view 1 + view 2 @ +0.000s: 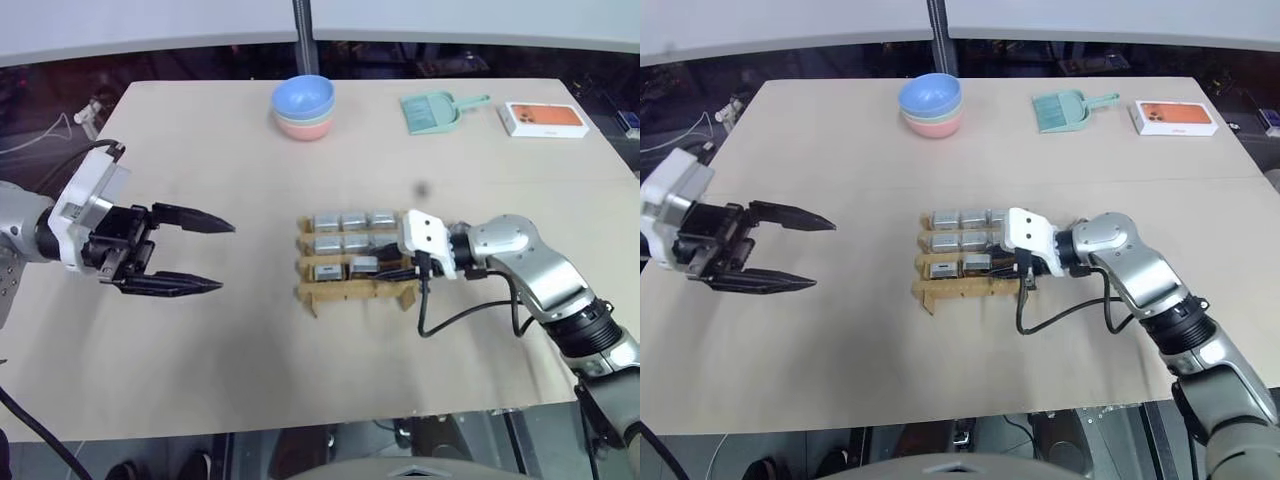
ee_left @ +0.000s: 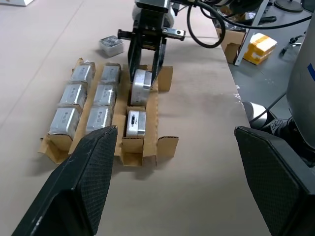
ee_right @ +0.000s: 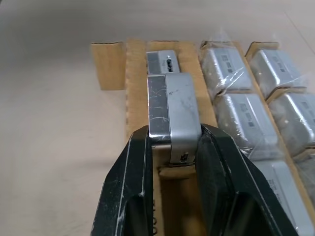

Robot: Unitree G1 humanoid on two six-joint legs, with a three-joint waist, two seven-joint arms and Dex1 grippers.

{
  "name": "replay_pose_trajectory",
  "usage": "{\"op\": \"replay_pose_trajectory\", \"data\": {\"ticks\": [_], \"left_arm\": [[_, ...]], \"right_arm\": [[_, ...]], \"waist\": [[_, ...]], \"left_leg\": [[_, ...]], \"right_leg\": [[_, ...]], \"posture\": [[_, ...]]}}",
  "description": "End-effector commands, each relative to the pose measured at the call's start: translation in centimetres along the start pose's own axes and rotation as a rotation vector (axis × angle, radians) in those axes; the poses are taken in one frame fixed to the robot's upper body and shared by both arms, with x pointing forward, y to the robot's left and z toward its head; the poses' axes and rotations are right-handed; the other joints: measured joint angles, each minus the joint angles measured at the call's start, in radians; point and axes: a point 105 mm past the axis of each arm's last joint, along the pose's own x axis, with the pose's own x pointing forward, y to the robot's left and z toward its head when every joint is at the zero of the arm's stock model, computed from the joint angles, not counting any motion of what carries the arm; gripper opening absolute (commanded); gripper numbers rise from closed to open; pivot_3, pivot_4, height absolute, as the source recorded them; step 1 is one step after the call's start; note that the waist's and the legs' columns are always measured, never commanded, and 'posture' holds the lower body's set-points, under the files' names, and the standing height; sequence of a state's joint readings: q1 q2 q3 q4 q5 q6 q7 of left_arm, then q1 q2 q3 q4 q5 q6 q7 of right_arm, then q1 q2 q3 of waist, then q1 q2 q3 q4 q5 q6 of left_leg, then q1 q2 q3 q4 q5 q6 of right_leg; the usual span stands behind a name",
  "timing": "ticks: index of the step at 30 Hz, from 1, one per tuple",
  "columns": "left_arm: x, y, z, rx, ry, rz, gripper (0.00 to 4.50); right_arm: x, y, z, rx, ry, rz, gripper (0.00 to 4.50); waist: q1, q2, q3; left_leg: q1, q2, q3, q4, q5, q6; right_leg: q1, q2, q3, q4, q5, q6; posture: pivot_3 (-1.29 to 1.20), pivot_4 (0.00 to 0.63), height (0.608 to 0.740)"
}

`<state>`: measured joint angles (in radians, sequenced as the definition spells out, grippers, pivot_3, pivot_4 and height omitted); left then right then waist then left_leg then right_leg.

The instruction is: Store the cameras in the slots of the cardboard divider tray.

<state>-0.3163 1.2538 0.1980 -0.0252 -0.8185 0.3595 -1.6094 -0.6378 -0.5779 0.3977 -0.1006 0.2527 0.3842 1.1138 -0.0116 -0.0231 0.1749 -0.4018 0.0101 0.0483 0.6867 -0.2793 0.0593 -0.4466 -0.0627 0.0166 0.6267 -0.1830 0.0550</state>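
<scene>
The cardboard divider tray (image 1: 340, 292) sits mid-table. Its two far rows are filled with wrapped cameras (image 1: 341, 221), three in each. In the near row one camera (image 2: 135, 123) lies in the end slot towards my left arm. My right gripper (image 1: 382, 268) comes in from the right, shut on a silver-grey camera (image 3: 172, 110) that it holds just over the near row's middle slot. One more camera (image 2: 110, 45) lies loose on the table to the right of the tray. To the left of the tray hovers my left gripper (image 1: 226, 256), open and empty.
At the table's far edge stand stacked bowls (image 1: 303, 107), a green dustpan (image 1: 432, 110) and a white-and-orange flat box (image 1: 545, 119). A black cable (image 1: 450, 320) loops from my right wrist onto the table, in front and to the right of the tray.
</scene>
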Motion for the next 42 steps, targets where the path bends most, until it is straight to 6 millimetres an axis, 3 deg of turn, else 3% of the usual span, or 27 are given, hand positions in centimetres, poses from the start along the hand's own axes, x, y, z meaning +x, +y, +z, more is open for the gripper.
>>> {"op": "replay_pose_trajectory", "data": {"ticks": [1, 10, 17, 23, 27, 30, 34, 38, 42], "left_arm": [[-0.5, -0.2, 1.1, 0.050, -0.002, 0.014, 3.95], [-0.6, -0.3, 1.1, 0.049, -0.002, 0.020, 3.95], [-0.4, -0.2, 1.0, 0.048, -0.008, 0.015, 3.95], [0.0, -0.2, 1.0, 0.050, -0.024, 0.000, 3.95], [0.7, -0.3, 1.1, 0.059, -0.046, -0.022, 3.95], [1.0, -0.2, 1.2, 0.065, -0.059, -0.029, 3.95], [1.3, 0.1, 1.3, 0.072, -0.067, -0.036, 3.95], [1.6, 0.5, 1.3, 0.077, -0.070, -0.042, 3.95], [1.6, 0.6, 1.4, 0.080, -0.072, -0.041, 3.95]], "right_arm": [[0.0, -0.4, 0.7, -0.054, 0.002, 0.004, 0.65], [0.2, -0.1, -1.2, 0.002, 0.086, 0.041, 0.65], [-0.2, -0.9, 0.5, 0.019, 0.003, -0.027, 4.09], [-2.8, -1.2, 3.4, 0.057, -0.109, -0.107, 4.09], [-7.2, -2.2, 4.0, 0.140, -0.170, -0.286, 4.09], [-10.0, -2.9, 2.0, 0.221, -0.147, -0.436, 4.09], [-12.5, -3.8, -3.4, 0.329, -0.044, -0.623, 4.09], [-12.6, -3.4, -8.2, 0.391, 0.043, -0.658, 4.09], [-12.3, -4.2, -9.6, 0.380, 0.079, -0.680, 4.09]], "waist": [[0.000, 0.000, 0.000], [0.002, 0.000, 0.000], [-0.002, 0.000, 0.000], [-0.001, 0.000, 0.000], [0.008, 0.000, 0.000], [0.012, -0.001, 0.000], [0.008, -0.001, 0.000], [-0.005, 0.000, 0.000], [-0.009, 0.000, 0.000]], "left_leg": [[0.000, 0.000, 0.000, 0.000, 0.000, 0.000], [0.000, 0.000, 0.000, 0.000, 0.000, 0.000], [0.000, 0.000, 0.000, 0.000, 0.000, 0.000], [0.001, 0.000, 0.000, 0.000, 0.000, 0.000], [-0.001, 0.000, 0.000, 0.000, 0.000, 0.000], [-0.001, 0.000, 0.001, 0.000, 0.000, 0.000], [0.000, -0.001, 0.001, 0.000, 0.000, 0.000], [0.001, -0.001, 0.002, 0.000, 0.000, 0.000], [0.001, -0.001, 0.001, 0.000, 0.000, 0.000]], "right_leg": [[0.000, 0.000, 0.000, 0.000, 0.000, 0.000], [0.000, 0.000, 0.000, 0.000, 0.000, 0.000], [0.000, 0.000, 0.000, 0.000, 0.000, 0.000], [0.000, 0.000, 0.000, 0.001, 0.002, 0.003], [0.000, -0.001, -0.001, 0.000, 0.002, 0.003], [0.000, -0.001, -0.001, -0.001, 0.002, 0.003], [0.001, -0.001, -0.001, 0.000, 0.002, 0.003], [0.001, 0.000, 0.000, 0.000, 0.002, 0.003], [0.001, 0.000, 0.001, 0.000, 0.002, 0.004]], "posture": [[0.00, 0.150, 0.740], [0.00, 0.150, 0.740], [0.00, 0.150, 0.740], [0.00, 0.150, 0.740], [0.00, 0.150, 0.740], [0.00, 0.150, 0.740], [0.00, 0.150, 0.740], [0.00, 0.150, 0.740], [0.00, 0.150, 0.740]]}}
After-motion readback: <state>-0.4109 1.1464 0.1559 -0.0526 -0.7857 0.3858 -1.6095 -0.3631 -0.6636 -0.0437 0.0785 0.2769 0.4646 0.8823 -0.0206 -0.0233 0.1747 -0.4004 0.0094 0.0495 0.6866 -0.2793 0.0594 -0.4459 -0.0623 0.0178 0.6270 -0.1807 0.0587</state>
